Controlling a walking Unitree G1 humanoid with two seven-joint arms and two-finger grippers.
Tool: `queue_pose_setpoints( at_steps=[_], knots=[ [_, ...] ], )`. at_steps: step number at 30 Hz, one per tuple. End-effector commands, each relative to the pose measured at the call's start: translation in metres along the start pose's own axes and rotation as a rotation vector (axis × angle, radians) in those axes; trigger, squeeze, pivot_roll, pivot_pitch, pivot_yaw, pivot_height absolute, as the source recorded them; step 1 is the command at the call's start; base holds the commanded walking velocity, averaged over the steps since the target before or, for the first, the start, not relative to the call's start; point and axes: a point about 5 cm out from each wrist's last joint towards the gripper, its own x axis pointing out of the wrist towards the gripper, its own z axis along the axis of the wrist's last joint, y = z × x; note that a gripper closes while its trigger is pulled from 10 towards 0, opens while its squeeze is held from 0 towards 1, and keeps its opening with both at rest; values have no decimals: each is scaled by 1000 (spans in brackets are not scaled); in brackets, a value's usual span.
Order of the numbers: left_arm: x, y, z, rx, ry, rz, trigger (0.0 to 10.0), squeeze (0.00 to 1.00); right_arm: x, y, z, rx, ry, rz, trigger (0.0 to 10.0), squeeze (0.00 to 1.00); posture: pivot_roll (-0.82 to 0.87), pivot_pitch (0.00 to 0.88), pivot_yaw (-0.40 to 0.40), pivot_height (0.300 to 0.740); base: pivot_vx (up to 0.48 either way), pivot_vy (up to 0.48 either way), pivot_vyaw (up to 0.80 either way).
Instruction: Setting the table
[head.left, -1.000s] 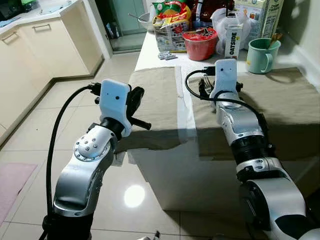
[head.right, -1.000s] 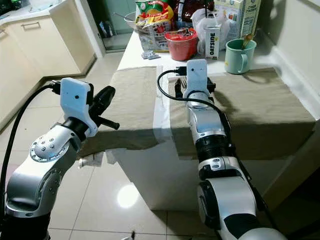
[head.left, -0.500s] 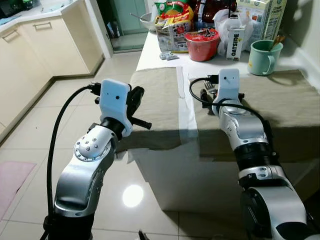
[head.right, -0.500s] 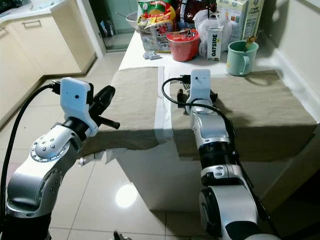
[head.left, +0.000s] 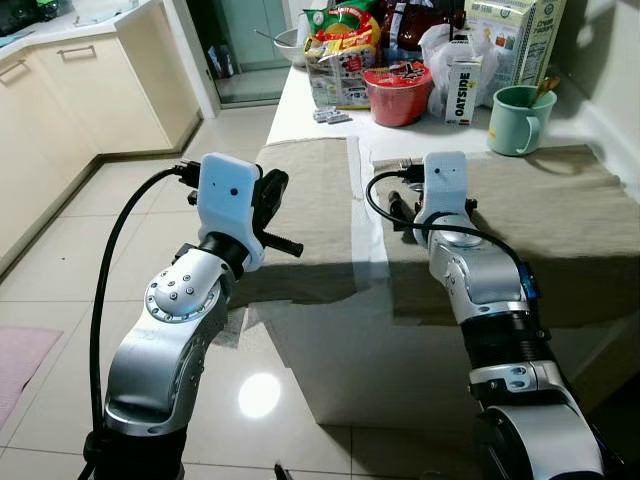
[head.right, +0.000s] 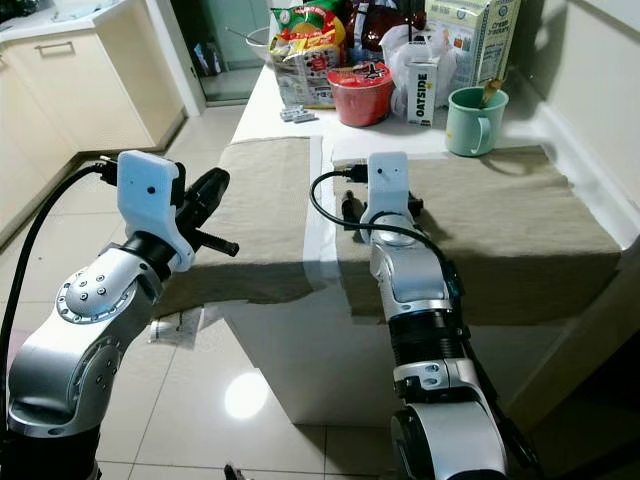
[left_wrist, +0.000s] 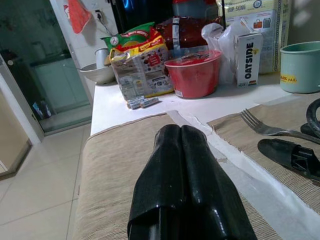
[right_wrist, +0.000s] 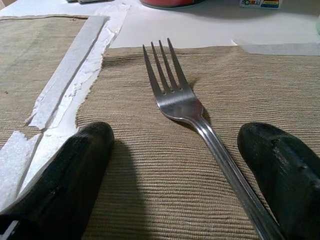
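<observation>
Your right pincer (right_wrist: 175, 165) sits wide astride the fork (right_wrist: 175, 95) on the mat (right_wrist: 280, 85) (left pincer (left_wrist: 182, 170) shut, idle): next, probably close it on the fork.

Silver fork (right_wrist: 186, 106) lies flat on the tan placemat (right_wrist: 165, 170), apparently untouched.

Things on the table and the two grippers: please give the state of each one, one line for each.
Fork: lying flat on the right placemat, not gripped.
Right gripper: open, fingers on either side of the fork handle.
Left gripper: shut, empty, held above the left placemat.
Green mug: upright, something sticking out of it.
Red bowl: upright, lid on.
Small carton: standing upright.
</observation>
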Motion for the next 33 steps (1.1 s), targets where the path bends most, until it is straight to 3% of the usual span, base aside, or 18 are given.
queue_pose_setpoints(
  at_steps=[1, 11, 23, 27, 33],
  knots=[
    [-2, 4, 3, 5, -5, 23, 10000, 0, 1, 12, -30, 4, 133, 50, 10000, 0, -75, 4, 144, 740, 0, 0, 0],
    [-2, 3, 3, -1, 6, 21, 10000, 0, -3, 13, -27, 12, 128, 47, 10000, 0, -79, 8, 145, 740, 0, 0, 0],
    [-4, 3, 3, 4, 15, 21, 10000, 0, -14, 44, -30, 40, 138, 134, 10000, 0, -68, 13, 146, 740, 0, 0, 0],
    [-4, 4, 3, 6, 16, 23, 10000, 0, -14, 43, -30, 38, 138, 131, 10000, 0, -65, 13, 145, 740, 0, 0, 0],
    [-4, 4, 4, 5, 13, 26, 10000, 0, -10, 28, -20, -1, 79, 71, 10000, 0, -70, 12, 142, 740, 0, 0, 0]
  ],
)
